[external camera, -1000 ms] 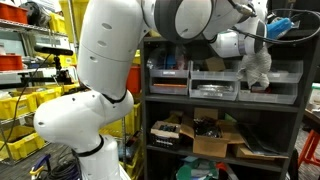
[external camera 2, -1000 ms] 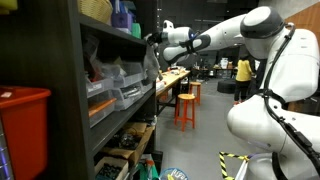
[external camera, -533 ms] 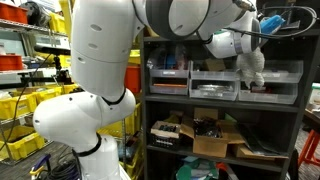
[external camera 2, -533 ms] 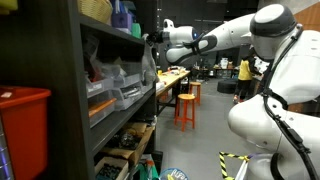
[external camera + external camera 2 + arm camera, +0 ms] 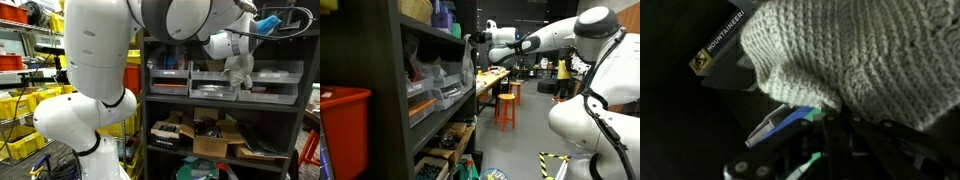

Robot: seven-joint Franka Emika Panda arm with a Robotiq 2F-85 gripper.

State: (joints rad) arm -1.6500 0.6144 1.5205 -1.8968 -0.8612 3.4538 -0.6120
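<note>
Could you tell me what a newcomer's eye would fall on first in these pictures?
The big white robot arm fills the foreground of an exterior view, reaching towards the dark shelving unit. Its end effector is shut on a cream knitted cloth, which hangs in front of the grey drawer bins on an upper shelf. Bright orange stools stand out on the floor beyond the shelves.

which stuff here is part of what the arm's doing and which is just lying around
In use:
hand, shut on the knit cloth

Lying about:
grey bins
cardboard box
yellow crates
stool
red bin
</note>
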